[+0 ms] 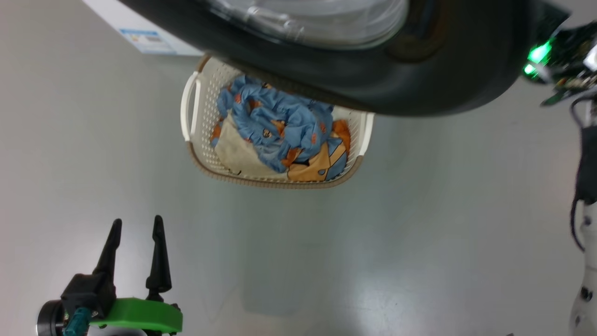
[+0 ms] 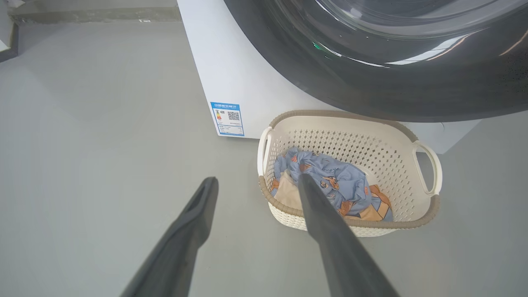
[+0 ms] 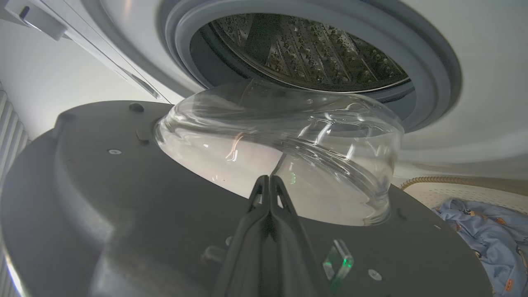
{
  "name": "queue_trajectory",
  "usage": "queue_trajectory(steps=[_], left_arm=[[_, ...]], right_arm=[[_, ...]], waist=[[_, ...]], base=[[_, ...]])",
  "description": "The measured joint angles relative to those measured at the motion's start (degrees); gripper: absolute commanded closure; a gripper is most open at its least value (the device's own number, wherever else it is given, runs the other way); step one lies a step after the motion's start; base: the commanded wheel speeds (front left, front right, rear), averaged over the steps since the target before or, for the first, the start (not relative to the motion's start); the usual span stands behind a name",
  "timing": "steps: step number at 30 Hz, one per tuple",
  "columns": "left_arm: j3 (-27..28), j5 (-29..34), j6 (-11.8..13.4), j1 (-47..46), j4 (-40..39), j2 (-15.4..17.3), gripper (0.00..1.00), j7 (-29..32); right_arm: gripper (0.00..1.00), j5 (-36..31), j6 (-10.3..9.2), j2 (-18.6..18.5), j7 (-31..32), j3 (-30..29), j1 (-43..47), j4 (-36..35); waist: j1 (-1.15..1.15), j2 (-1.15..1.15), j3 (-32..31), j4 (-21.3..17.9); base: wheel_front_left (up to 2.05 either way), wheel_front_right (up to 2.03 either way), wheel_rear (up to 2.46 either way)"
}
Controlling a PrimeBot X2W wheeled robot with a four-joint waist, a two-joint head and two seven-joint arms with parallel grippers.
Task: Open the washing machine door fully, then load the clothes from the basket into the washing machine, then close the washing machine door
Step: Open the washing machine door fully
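The washing machine door [image 1: 419,79] stands open over the far side of the basket [image 1: 205,140]. From the right wrist view I see the door's dark inner face [image 3: 103,194], its glass bowl and the washing machine [image 3: 486,62] with its steel drum [image 3: 305,49]. My right gripper [image 3: 269,178] is shut and empty, tips at the foot of the glass bowl. The clothes [image 1: 280,121], blue with orange print over cream cloth, lie in the basket. My left gripper [image 1: 136,223] hangs open well above the floor, apart from the basket [image 2: 371,148] and clothes [image 2: 334,181], below the door [image 2: 412,82].
Bare grey floor [image 1: 326,242] surrounds the basket. The washer's white side [image 2: 231,70] carries a blue label [image 2: 227,119]. A low kerb [image 2: 82,14] runs along the far floor edge. My right arm's pale forearm and cables [image 1: 583,289] hang at the right edge.
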Motion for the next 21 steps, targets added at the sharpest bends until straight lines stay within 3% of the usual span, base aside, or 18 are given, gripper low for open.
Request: queue_trajectory(steps=[9,21], left_arm=[[2.27,-0.05,-1.18,0.09,1.49,-0.01,0.00,0.01],[2.12,-1.68,-1.74,1.13,2.05,0.00,0.00,0.01]], right_arm=[[1.00,0.29,0.00,3.53,2.45,6.20,8.38,-3.16],[1.00,0.57,0.00,8.34,0.78,14.25,19.12,-7.42]], waist=[[0.00,0.00,-5.05,-2.66],[0.00,0.00,-13.28,-4.06]], base=[[0.00,0.00,0.00],[0.00,0.00,0.00]])
